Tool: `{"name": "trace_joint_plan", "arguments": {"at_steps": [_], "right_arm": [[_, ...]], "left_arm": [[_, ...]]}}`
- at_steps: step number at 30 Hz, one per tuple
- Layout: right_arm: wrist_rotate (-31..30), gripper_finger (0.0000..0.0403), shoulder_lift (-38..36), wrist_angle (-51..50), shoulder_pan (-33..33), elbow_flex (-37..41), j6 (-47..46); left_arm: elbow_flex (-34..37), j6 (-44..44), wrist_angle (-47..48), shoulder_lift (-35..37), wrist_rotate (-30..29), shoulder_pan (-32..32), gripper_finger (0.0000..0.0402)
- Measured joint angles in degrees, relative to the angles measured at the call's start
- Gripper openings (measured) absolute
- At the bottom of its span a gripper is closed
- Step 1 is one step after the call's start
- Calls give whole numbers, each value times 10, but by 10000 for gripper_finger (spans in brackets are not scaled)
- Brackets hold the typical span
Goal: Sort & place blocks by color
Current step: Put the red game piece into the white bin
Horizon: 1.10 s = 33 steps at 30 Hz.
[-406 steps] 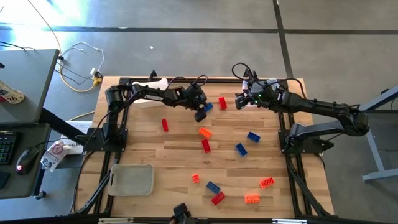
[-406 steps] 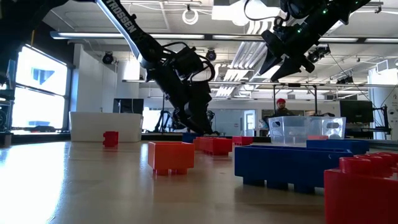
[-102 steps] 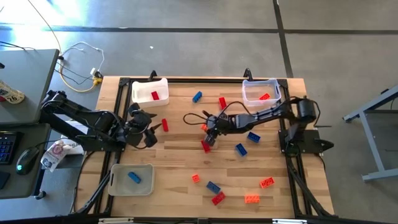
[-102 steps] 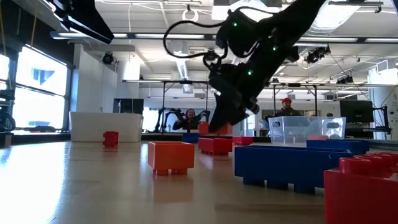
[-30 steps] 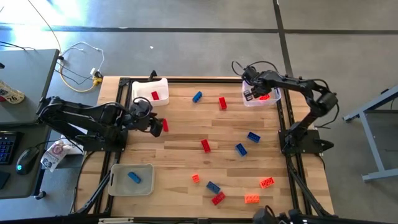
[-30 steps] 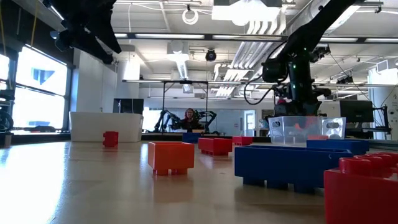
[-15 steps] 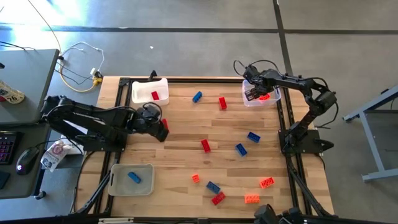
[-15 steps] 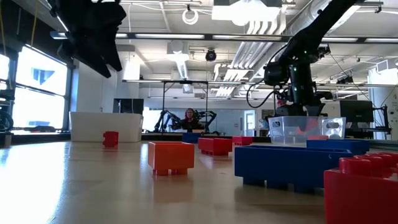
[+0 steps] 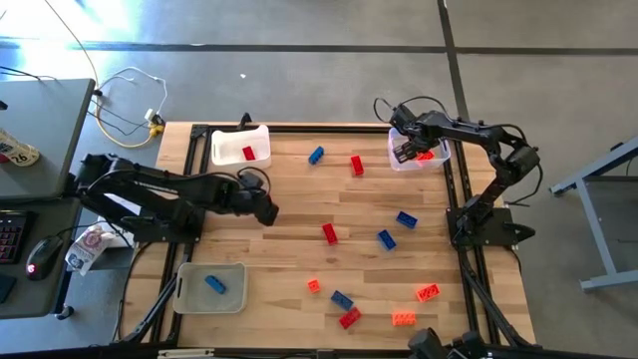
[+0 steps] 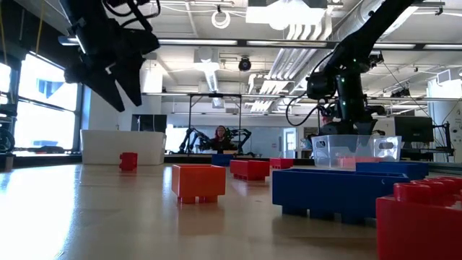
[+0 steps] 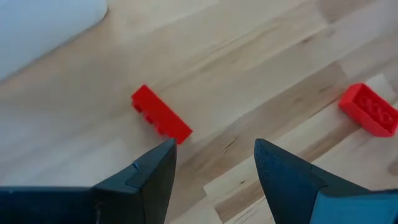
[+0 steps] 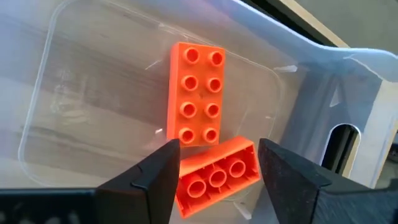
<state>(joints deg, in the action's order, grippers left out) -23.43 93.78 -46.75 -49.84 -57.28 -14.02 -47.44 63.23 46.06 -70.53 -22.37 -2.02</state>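
Red block (image 11: 161, 115) on the bare worktop (image 9: 299, 214) just ahead of the left gripper (image 11: 214, 163), fingers spread and empty; likely light, rigid, slick plastic, best pinched across its long flat sides; right gripper (image 12: 217, 168) released above the clear bin (image 12: 68, 74).

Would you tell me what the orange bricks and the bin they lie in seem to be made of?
Orange bricks: apparently moulded plastic, smooth and slightly glossy, with crisp round studs. Bin: likely clear plastic, since the wood grain shows through its floor and its rim catches glare.

Wooden table (image 9: 299, 249) with blocks (image 9: 329, 233), trays (image 9: 211, 287)
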Motion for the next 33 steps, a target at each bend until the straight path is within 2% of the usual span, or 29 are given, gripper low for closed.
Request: {"name": "trace_joint_plan", "arguments": {"at_steps": [5, 17, 28, 33], "right_arm": [[-3, 195, -31, 5, 0, 0, 12], [3, 194, -109, 5, 0, 0, 21], [5, 194, -113, 11, 30, -1, 40], [-2, 194, -113, 13, 44, -1, 40]], "left_arm": [[0, 41, 0, -27, 24, -19, 200], [0, 96, 0, -81, 29, -58, 200], [0, 115, -32, -132, 28, -87, 200], [0, 112, -40, -156, 45, -99, 200]]}}
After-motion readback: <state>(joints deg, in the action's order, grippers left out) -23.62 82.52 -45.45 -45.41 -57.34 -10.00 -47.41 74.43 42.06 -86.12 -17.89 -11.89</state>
